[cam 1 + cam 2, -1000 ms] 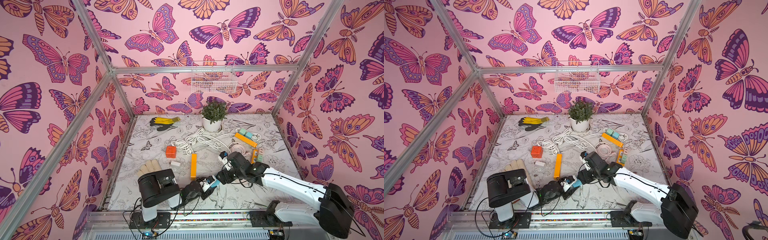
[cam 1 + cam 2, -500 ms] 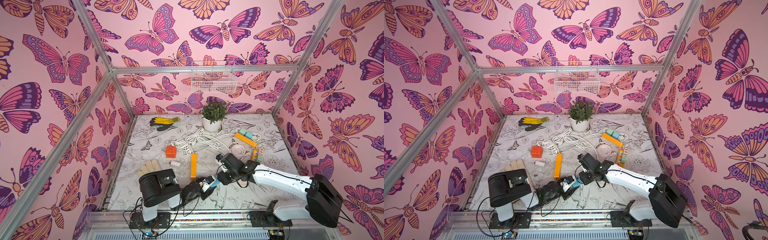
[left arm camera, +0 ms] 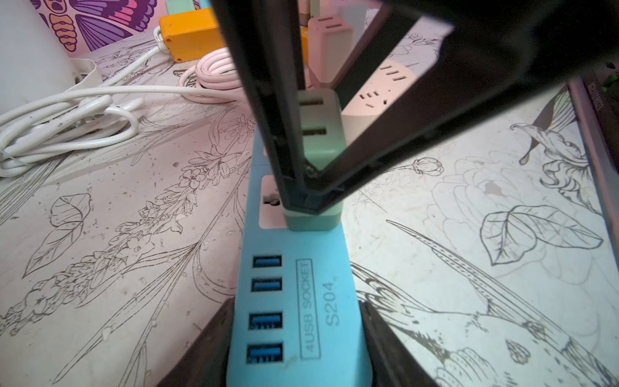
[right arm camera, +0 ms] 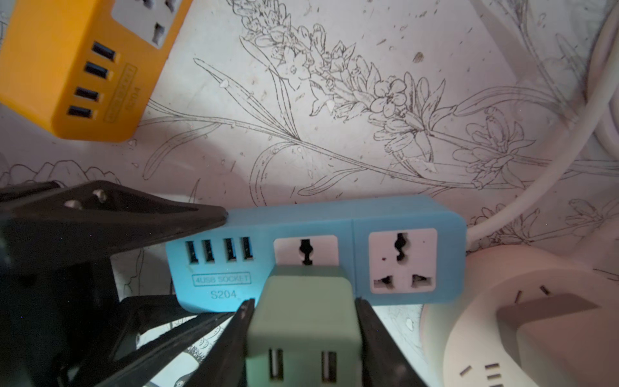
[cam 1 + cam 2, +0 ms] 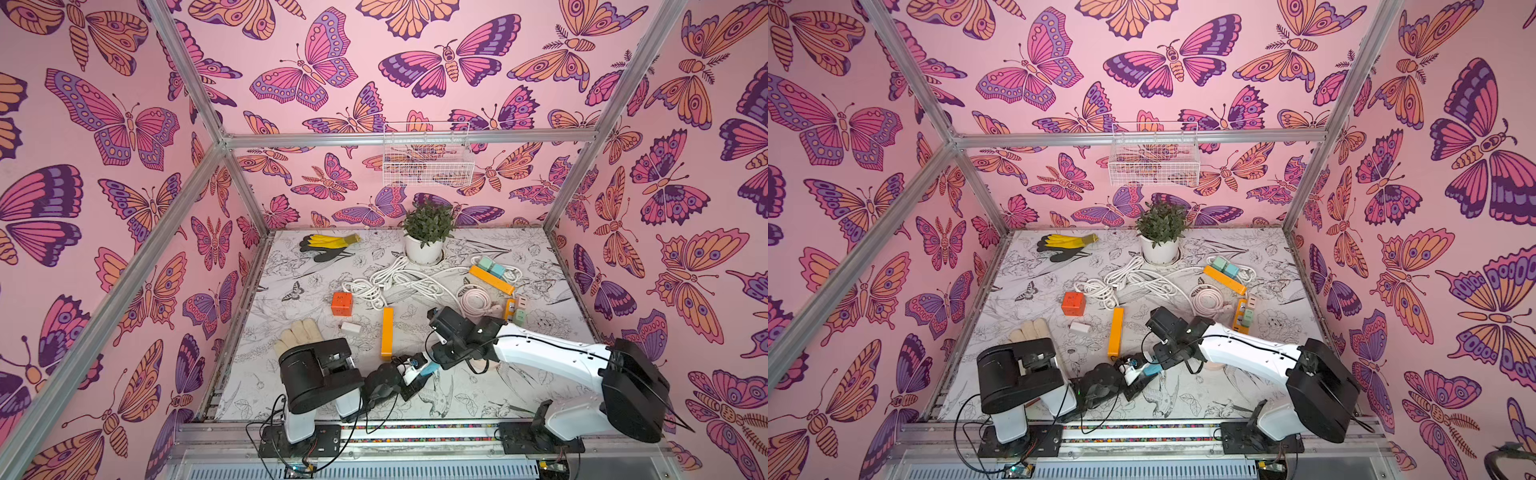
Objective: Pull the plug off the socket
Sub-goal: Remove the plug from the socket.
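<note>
Plug, green (image 4: pixel 303 321) and blocky with two USB slots on its back, sits in the blue socket strip (image 4: pixel 345 217), which lies near the middle of the desk's (image 5: pixel 478 399) front edge.

Working from the left, your left gripper (image 3: pixel 296 310) is closed about halfway around the strip's USB end, with one finger on each long side. An orange strip (image 4: pixel 50 67) lies just behind that end, toward the back edge and apart from the blue one.

Along the blue strip come four USB ports, then the outlet carrying the plug. In the left wrist view the plug's base rests against the strip's face. Your right gripper (image 4: pixel 304 301) reaches in from the right and clamps the plug's body, a finger pressed against each flank.

Past the plug comes the strip's second outlet, and a white cable (image 4: pixel 536 187) leaves that end. A round pale socket (image 4: pixel 445 351) with its own adapter sits just beside it, on the right.
</note>
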Controlling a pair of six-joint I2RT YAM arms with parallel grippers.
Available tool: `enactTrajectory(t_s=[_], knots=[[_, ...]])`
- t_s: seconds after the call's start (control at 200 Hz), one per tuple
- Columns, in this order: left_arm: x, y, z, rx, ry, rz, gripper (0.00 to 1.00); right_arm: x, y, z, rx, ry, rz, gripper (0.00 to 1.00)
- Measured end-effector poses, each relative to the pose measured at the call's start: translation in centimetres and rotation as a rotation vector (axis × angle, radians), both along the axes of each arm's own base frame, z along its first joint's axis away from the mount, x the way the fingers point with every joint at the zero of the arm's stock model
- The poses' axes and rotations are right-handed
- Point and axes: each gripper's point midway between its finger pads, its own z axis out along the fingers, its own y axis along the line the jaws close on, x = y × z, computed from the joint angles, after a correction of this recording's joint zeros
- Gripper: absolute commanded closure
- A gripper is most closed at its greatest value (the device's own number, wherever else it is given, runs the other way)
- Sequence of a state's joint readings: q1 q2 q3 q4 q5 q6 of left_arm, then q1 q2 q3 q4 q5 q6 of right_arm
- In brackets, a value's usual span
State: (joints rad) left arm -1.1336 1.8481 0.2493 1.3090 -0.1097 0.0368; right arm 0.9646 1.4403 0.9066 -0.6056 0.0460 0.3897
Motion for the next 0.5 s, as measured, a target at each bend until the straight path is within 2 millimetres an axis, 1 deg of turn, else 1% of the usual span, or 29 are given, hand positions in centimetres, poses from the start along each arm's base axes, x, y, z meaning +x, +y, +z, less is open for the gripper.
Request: enactTrajectory(t_s=[0.135, 0.25, 0.371, 0.501], knots=[[0.1, -0.2, 0.6, -0.027, -0.008, 0.002, 0.47, 0.3, -0.7, 0.2, 0.049, 0.049, -0.033, 0.78], [-0.2, -0.4, 0.6, -0.030, -0.008, -0.012, 0.47, -0.6, -1.1, 0.1, 0.089, 0.013, -0.025, 0.77], [-0.6, 0.0, -0.1, -0.011, 0.004, -0.021, 0.47, -1.7, -0.4, -0.3, 0.064, -0.081, 0.004, 0.77], [-0.5, 0.2, -0.1, -0.015, 0.007, -0.010, 0.48, -1.3, 0.3, -0.3, 0.025, -0.121, -0.014, 0.76]])
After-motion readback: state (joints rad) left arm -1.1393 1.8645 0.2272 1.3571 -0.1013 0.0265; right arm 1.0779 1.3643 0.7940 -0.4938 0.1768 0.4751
